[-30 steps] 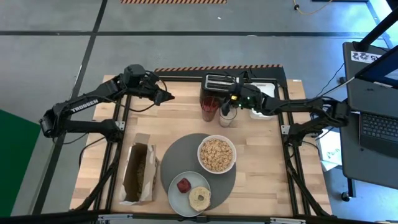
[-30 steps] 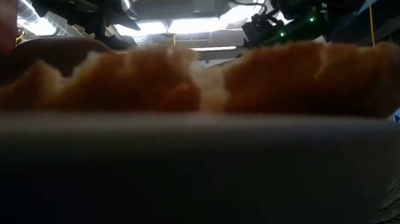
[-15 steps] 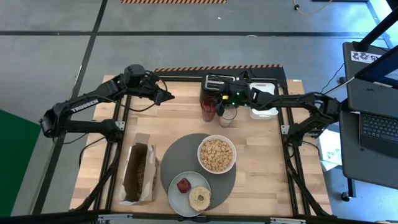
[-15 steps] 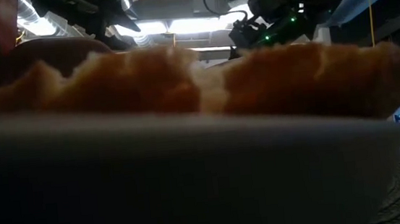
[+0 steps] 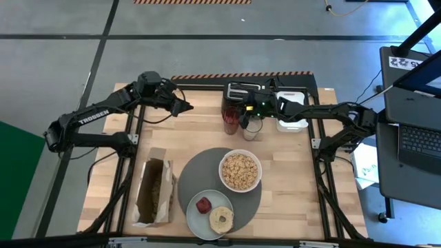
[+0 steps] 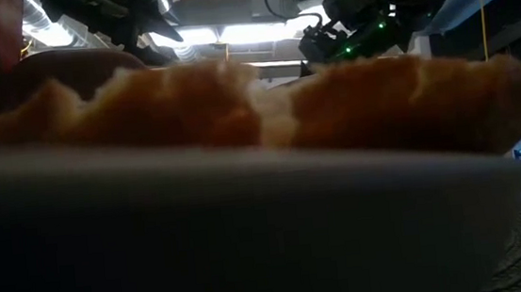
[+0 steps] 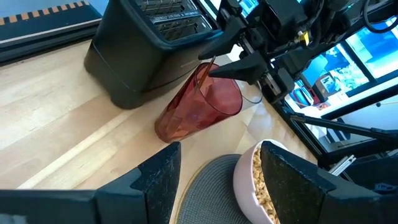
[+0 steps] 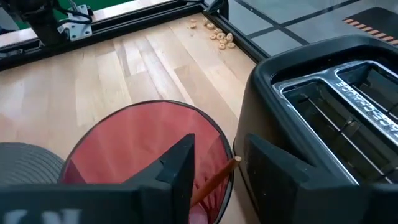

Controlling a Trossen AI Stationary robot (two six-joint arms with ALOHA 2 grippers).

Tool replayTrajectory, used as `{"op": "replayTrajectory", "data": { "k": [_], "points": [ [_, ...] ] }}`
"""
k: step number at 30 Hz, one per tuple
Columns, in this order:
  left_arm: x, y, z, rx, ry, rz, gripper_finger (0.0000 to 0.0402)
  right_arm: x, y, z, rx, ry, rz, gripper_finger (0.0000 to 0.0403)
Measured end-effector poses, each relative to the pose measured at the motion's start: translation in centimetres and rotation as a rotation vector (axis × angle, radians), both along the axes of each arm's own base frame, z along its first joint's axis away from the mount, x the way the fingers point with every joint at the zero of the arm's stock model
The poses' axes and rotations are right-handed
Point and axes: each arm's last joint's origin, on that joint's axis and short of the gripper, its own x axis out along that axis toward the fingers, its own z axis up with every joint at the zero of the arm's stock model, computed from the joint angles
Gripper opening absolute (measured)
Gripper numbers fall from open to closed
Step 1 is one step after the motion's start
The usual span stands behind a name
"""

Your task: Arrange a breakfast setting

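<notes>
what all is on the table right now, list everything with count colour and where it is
placemat: one, dark grey, round, table's front middle
bowl: one, white, full of cereal, on the placemat's right side
plate: one, pale green, overlapping the placemat's front edge, holding a bagel half and something red
paper bag: one, brown, open, left of the placemat
toaster: one, black, back middle
red cup: one, translucent red, in front of the toaster
clear glass: one, right of the red cup
tray: one, white, right of the toaster
loose cereal: several rings, tan, at the table's edge
left gripper: open, idle, back left
right gripper: jaws straddling the red cup's rim
</notes>
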Motion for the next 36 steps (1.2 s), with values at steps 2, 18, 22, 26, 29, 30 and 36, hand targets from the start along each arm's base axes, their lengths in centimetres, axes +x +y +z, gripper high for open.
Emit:
{"op": "replayTrajectory", "data": {
  "k": [2, 18, 22, 26, 29, 30, 36],
  "points": [
    [0.0, 0.0, 0.0, 0.000, 0.000, 0.000, 0.0211, 0.0, 0.0, 0.0, -0.014, 0.004, 0.007, 0.0123],
    [0.0, 0.1, 0.0, 0.008, 0.005, 0.016, 0.0211, 0.2, -0.1, 0.6, -0.067, -0.049, 0.022, 0.0023],
    [0.0, 0.1, 0.0, 0.009, 0.006, 0.017, 0.0211, 0.2, -0.1, 0.5, -0.064, -0.042, 0.021, 0.0022],
    [0.0, 0.1, 0.0, 0.010, 0.007, 0.021, 0.0211, 0.2, -0.1, 0.6, -0.063, -0.043, 0.023, 0.0022],
    [0.0, 0.1, 0.0, 0.010, 0.007, 0.020, 0.0211, 0.3, 0.0, 0.8, -0.052, -0.073, 0.047, 0.0022],
    [0.0, 0.1, 0.0, 0.008, 0.006, 0.016, 0.0211, 0.4, 0.0, 1.1, -0.053, -0.085, 0.052, 0.0022],
    [0.1, -0.2, 0.0, 0.128, 0.025, -0.062, 0.0211, 1.4, 0.1, 5.7, -0.084, -0.114, 0.143, 0.0021]
  ]
}}
